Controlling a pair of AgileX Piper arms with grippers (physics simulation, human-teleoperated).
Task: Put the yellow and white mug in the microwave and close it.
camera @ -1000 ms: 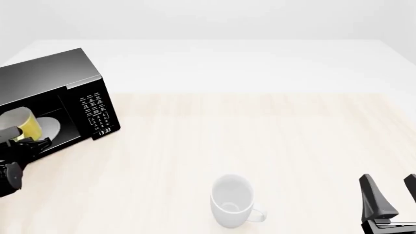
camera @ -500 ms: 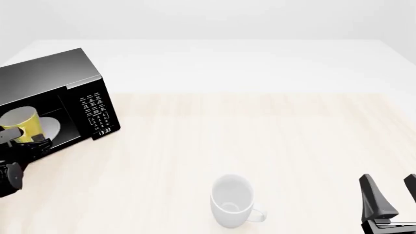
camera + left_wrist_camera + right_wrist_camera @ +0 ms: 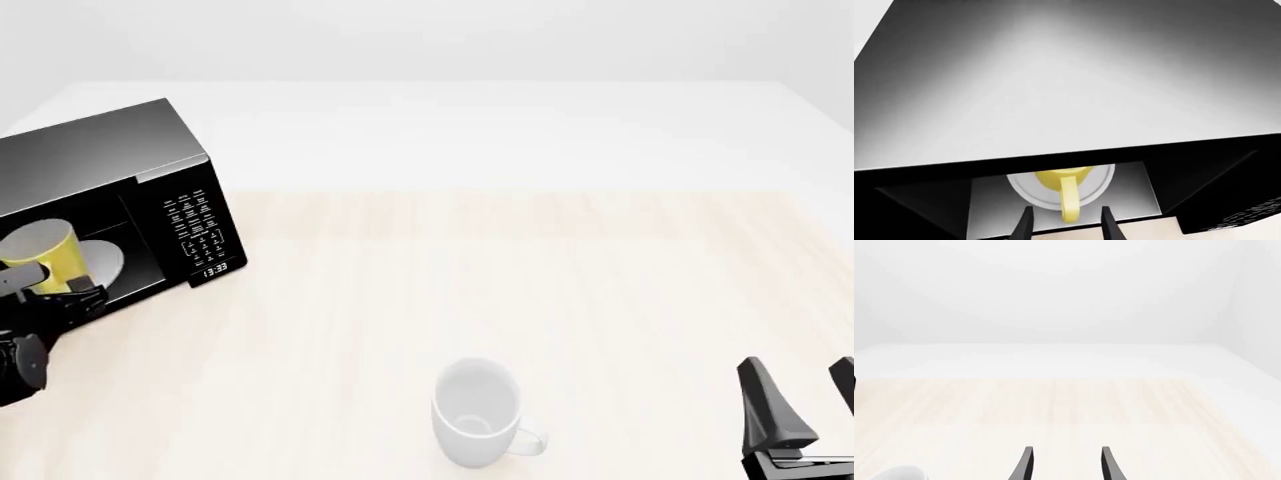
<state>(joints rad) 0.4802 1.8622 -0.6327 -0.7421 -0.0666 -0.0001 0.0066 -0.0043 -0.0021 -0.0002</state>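
The black microwave (image 3: 147, 160) stands at the table's far left with its cavity open; its grey top (image 3: 1054, 90) fills the left wrist view. Inside, the yellow and white mug (image 3: 40, 250) sits upright on the white turntable plate (image 3: 104, 262), handle (image 3: 1069, 202) pointing out at me. My left gripper (image 3: 54, 283) is open at the cavity's mouth, and the handle's end lies between the fingertips (image 3: 1107, 225) with a gap on each side. My right gripper (image 3: 807, 385) stands open near the front right corner, holding nothing. The microwave's door is out of view.
An all-white mug (image 3: 477, 412) stands at the front middle of the table, handle to the right, left of my right gripper; its rim (image 3: 897, 474) shows in the right wrist view. The button panel (image 3: 200, 230) faces front-right.
The yellow mug has settled a little deeper and upright on the plate. My left gripper has eased slightly back from it. The right arm has not moved.
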